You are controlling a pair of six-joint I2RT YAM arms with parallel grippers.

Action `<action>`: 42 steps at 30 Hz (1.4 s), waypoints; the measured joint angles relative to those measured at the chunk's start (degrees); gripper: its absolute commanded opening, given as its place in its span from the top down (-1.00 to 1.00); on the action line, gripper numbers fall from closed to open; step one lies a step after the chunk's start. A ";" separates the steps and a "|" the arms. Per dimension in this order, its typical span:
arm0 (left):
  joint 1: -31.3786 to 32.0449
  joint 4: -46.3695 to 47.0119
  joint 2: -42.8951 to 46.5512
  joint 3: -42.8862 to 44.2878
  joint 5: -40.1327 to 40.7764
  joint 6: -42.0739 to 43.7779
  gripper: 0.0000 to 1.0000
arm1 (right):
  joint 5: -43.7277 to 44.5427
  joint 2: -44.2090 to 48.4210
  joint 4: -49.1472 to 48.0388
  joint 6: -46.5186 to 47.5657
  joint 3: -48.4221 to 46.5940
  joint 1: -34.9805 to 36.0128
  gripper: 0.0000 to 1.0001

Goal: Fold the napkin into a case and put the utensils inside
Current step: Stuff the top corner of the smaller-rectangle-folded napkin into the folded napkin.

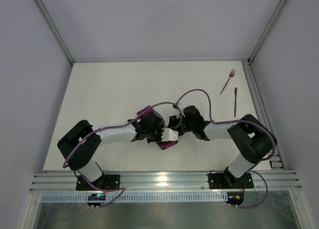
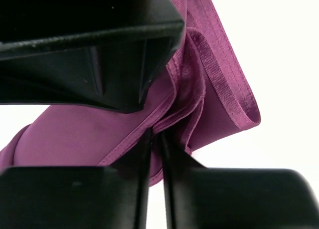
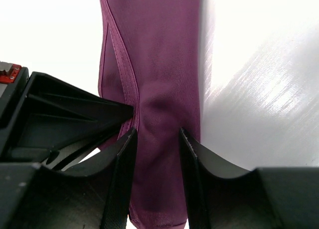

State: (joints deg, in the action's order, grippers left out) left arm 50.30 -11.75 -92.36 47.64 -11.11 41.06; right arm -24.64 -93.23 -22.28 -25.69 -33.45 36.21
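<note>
The plum-purple napkin [image 1: 167, 145] lies bunched in the middle of the white table [image 1: 109, 99], mostly under both arms; another bit of it [image 1: 145, 110] shows behind the left wrist. My left gripper [image 2: 155, 139] is shut on a folded hem of the napkin [image 2: 219, 84]. My right gripper [image 3: 157, 139], close beside it, is part open around a narrow strip of the napkin [image 3: 159, 49] that fills the gap between its jaws. The copper-brown fork [image 1: 229, 80] and knife [image 1: 235, 100] lie at the far right, apart from both grippers [image 1: 162, 139] [image 1: 174, 125].
A metal rail [image 1: 256, 94] runs along the table's right edge just past the utensils. Grey walls close in the left, back and right. The arm bases sit on the slotted rail [image 1: 159, 181] at the near edge.
</note>
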 measured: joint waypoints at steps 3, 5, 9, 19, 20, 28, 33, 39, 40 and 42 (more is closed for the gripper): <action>0.48 -0.04 -0.20 0.35 1.11 -0.94 1.00 | 0.02 0.39 0.24 0.02 0.11 -0.11 0.11; 0.48 -0.04 -0.15 0.70 1.77 -2.45 1.00 | 0.07 1.25 0.70 0.07 0.44 -0.11 0.09; 0.46 -0.04 0.72 1.42 2.10 -5.29 1.00 | 0.11 3.54 1.29 0.28 1.18 -0.11 0.05; -0.11 0.44 1.90 2.75 2.10 -9.70 1.00 | 0.17 11.69 0.17 1.66 5.01 -0.11 -0.01; -0.26 0.72 1.90 2.75 2.08 -10.25 1.00 | 0.20 12.13 -0.22 1.66 5.66 -0.11 -0.02; -0.59 2.56 1.90 2.75 1.99 -13.14 1.00 | 1.42 10.25 -2.47 1.57 7.04 1.60 -0.03; -0.61 3.48 1.90 2.75 1.99 -14.97 1.00 | 4.59 8.57 -3.54 1.55 6.99 4.02 -0.03; -0.74 3.45 1.90 2.75 0.81 -16.50 1.00 | 10.12 7.85 -3.82 1.11 6.97 6.29 -0.01; -0.85 3.45 1.90 2.75 0.37 -16.63 1.00 | 11.28 7.67 -3.78 0.98 6.95 6.34 -0.01; -1.07 3.39 1.90 2.73 -0.68 -16.68 1.00 | 13.22 7.39 -3.32 0.44 6.82 6.34 -0.01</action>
State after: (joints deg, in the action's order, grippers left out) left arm 49.23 -8.36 -90.45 50.37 -11.79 24.38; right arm -11.42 -85.84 -25.61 -25.26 -26.63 42.54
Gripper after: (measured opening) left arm 0.006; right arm 0.505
